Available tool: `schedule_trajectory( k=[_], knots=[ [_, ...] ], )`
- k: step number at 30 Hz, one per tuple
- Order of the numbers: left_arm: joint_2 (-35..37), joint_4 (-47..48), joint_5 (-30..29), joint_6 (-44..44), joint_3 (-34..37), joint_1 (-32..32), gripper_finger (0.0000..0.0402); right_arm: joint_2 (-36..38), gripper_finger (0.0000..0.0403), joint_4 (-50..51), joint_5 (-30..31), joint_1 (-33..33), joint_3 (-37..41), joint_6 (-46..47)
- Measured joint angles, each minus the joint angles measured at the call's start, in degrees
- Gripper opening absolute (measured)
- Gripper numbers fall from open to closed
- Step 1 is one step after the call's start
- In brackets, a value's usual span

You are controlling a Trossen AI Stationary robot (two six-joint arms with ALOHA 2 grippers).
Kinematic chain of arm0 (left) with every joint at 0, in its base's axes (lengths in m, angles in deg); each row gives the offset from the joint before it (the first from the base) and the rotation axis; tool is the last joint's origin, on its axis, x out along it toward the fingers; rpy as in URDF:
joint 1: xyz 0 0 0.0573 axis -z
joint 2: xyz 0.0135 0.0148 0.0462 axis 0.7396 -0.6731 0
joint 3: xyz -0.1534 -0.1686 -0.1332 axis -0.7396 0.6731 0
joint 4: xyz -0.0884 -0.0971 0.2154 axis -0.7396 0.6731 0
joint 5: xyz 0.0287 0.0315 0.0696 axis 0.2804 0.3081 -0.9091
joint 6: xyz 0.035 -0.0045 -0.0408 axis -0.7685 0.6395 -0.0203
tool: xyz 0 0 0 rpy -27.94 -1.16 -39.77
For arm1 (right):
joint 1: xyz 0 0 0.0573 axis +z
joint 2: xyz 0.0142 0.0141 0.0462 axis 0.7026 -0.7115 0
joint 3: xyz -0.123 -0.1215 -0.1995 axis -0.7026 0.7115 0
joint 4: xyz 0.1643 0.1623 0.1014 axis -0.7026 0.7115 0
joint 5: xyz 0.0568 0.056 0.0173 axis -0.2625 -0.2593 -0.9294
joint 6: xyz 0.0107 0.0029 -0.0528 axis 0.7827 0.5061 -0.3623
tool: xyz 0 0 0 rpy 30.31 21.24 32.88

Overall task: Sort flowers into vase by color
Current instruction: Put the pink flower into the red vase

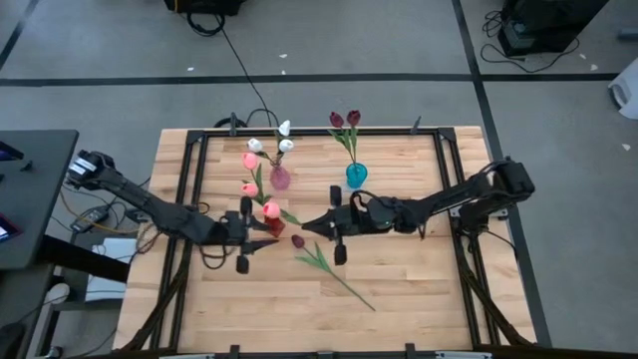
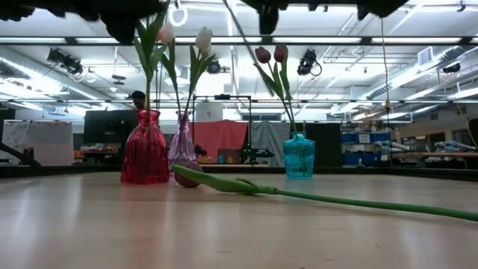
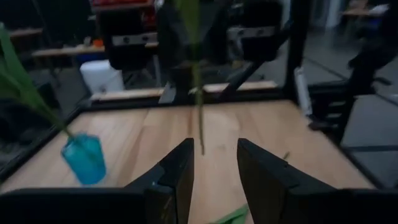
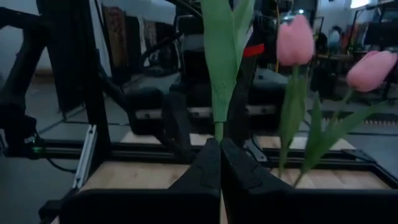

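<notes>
My right gripper [image 4: 219,146] is shut on the green stem of a tulip, over the table's middle beside the red vase [image 1: 275,227]. The pink head [image 1: 271,209] by its fingertips seems to be that tulip's. My left gripper [image 3: 214,168] is open, level and facing that stem [image 3: 199,93] from the left, apart from it. Green stems stand in the red vase [image 2: 146,157]. The purple vase [image 1: 280,179] holds white tulips, the teal vase [image 1: 356,176] maroon ones. One maroon tulip [image 1: 297,241] lies flat on the table. My right gripper pinches the tulip's stem [image 4: 217,129], just under a broad leaf, between its two fingertips. The fingers come level from the table's right and lie across the stem. The tulip stands upright, and its lower end [image 3: 202,149] hangs below the fingers, above the table.
The lying tulip's long stem [image 1: 344,284] runs toward the table's near right. Two pink tulips [image 4: 295,40] stand just beyond the held stem. A black frame [image 1: 439,160] borders the table. Bare wood lies near the front edge [image 1: 299,329].
</notes>
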Motion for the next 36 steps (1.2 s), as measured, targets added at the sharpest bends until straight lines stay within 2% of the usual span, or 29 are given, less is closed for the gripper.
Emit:
schedule_trajectory(
  k=[7, 11, 22, 28, 31, 36],
  knots=[
    [-8.1, 3.8, 2.3, 1.0, -5.2, -4.6, 0.0128, -5.0, 0.0007, -8.0, -2.1, -1.9, -0.2, 0.0],
    [-10.5, 6.5, 2.6, 2.1, -8.5, -7.2, 0.0128, -5.9, 0.0007, -7.2, -3.0, -2.2, -1.7, -0.6],
    [-12.2, 4.8, 10.5, 2.2, -11.4, -10.3, 0.0128, -6.6, 0.0007, -6.9, -2.2, -1.9, -3.5, -5.0],
    [-12.6, 3.2, 10.0, 1.4, -11.4, -10.3, 0.0126, -6.6, 0.0007, -7.8, -2.4, -1.9, -3.5, -5.1],
    [-12.6, 2.4, 9.5, 1.0, -11.4, -10.3, 0.0106, -6.6, 0.0007, -7.7, -2.5, -1.9, -3.5, -5.0],
    [-12.6, 1.0, 9.1, 1.0, -11.4, -10.3, 0.0030, -6.6, 0.0007, -6.8, -2.5, -1.9, -3.5, -4.4]
  ],
)
